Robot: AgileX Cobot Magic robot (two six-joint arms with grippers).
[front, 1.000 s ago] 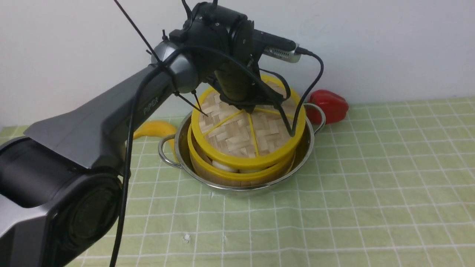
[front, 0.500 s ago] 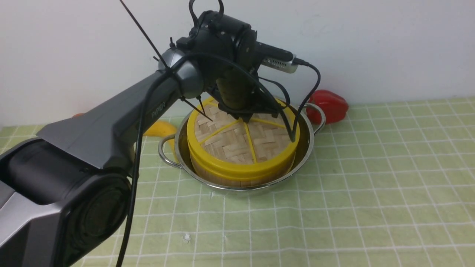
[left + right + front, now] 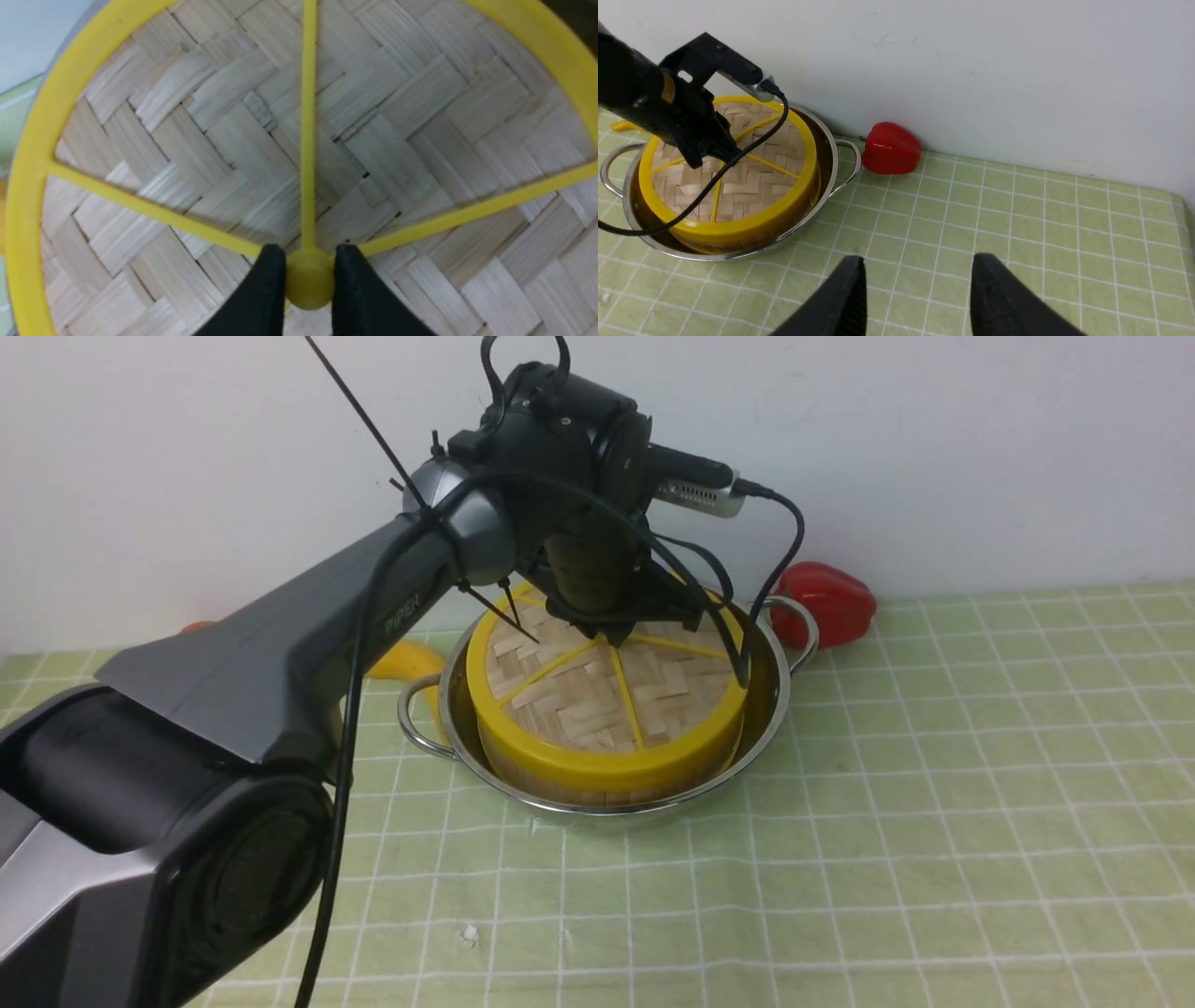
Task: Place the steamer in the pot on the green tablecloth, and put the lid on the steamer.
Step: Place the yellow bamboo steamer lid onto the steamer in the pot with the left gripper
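Front view: our left fingers (image 3: 613,631) are down on the middle of the lid (image 3: 597,709). It looks level on the steamer (image 3: 607,795), which sits inside the pot (image 3: 770,691) on the green tablecloth (image 3: 934,756).

Left wrist view: the two black fingers are closed on the yellow hub (image 3: 308,284), one on each side, with the spokes fanning away from them. So we reckon it's let-go time. Open fully first, then rise straight up so nothing snags the hub and tips the lid.

Right wrist view: our right fingers (image 3: 850,298) are spread wide with nothing between them, above the cloth, and the pot is off to the left of them.
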